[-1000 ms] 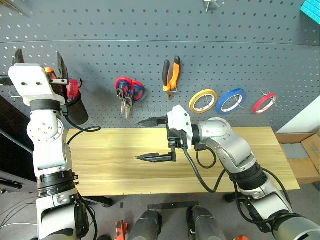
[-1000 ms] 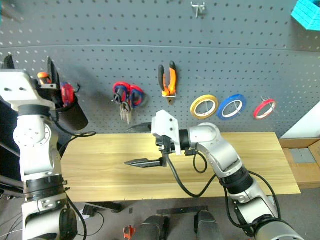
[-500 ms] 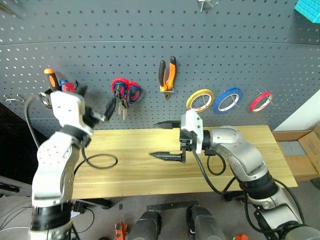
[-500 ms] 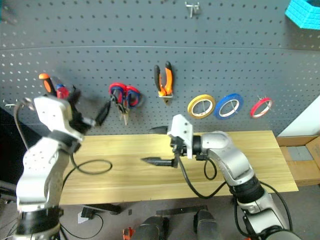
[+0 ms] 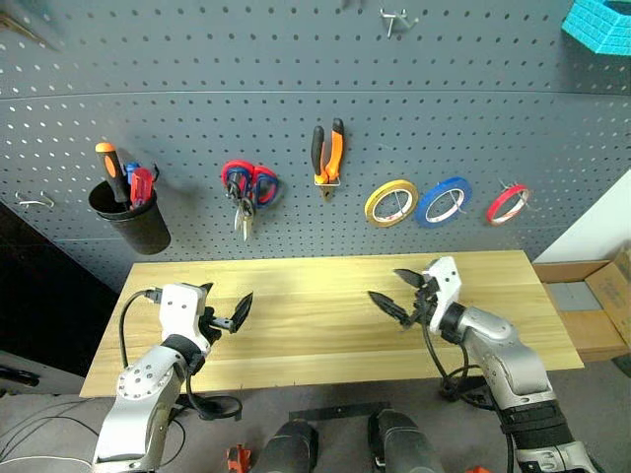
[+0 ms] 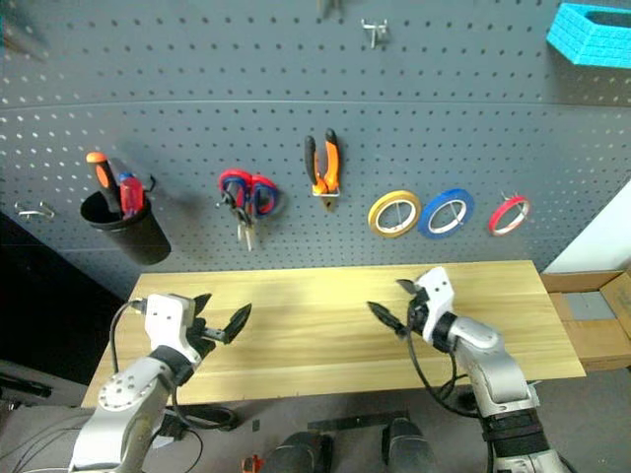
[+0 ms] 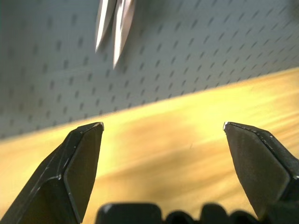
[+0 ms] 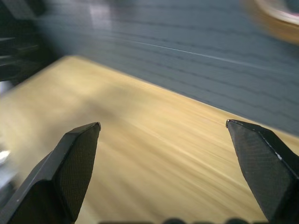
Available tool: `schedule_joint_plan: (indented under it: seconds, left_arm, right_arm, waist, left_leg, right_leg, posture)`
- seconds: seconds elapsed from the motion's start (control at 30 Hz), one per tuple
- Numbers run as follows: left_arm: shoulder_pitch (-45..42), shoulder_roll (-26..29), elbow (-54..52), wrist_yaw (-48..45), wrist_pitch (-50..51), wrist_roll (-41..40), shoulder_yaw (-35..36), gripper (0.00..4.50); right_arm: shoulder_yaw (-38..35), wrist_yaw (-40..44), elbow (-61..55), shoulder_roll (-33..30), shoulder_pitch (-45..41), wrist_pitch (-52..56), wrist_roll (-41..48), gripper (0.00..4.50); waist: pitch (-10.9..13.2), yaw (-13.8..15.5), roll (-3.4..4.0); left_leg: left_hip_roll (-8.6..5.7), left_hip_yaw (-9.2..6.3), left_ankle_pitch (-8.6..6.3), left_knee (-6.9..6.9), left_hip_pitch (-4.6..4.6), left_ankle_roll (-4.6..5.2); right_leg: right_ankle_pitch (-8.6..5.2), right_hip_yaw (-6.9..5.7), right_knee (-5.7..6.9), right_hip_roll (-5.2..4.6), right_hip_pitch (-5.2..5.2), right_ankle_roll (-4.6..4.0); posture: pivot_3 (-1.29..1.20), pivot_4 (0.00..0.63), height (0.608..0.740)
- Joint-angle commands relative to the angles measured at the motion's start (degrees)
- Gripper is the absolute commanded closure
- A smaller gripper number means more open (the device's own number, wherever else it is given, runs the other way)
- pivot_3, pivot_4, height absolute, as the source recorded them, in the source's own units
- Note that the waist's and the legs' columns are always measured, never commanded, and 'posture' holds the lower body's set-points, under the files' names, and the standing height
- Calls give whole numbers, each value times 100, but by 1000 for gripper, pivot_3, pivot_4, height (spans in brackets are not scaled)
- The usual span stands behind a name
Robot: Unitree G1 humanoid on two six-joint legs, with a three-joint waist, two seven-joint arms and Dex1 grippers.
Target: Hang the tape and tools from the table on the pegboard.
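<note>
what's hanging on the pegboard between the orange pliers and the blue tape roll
The yellow tape roll hangs between the orange pliers and the blue tape roll, as the left eye view shows.

On the dark grey perforated pegboard (image 6: 473,118), orange-and-black pliers (image 6: 324,166), red-and-blue scissors (image 6: 246,195) and three tape rings — yellow (image 6: 393,213), blue (image 6: 445,212), thin red (image 6: 508,213) — are hanging. Over the light wooden bench (image 6: 315,320), the left claw (image 6: 219,317) and right claw (image 6: 395,305) are hovering, fingers spread, gripping nothing.
</note>
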Motion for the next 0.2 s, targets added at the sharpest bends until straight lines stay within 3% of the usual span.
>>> schedule_joint_plan:
  seconds: [0.03, 0.2]
  left_arm:
    - [-32, 12, 773, -81, -534, 163, 164, 75]
    - [-183, -49, 1337, -10, -883, 265, 196, 75]
  right_arm:
    - [-651, -419, 747, -3, 36, -492, 6, 0]
    - [-858, -484, 1375, -107, 96, -868, -107, 0]
  waist:
    - [-96, -9, 14]
    - [-164, -32, 25]
  left_leg:
    - [-1, 9, 0, -3, 5, 0]
    - [5, 15, -23, -10, 85, 38]
  right_leg:
    - [0, 2, 0, 0, 1, 0]
    - [-3, 3, -13, 2, 92, 2]
  posture:
    - [-61, 87, 740]
    - [-67, 68, 740]
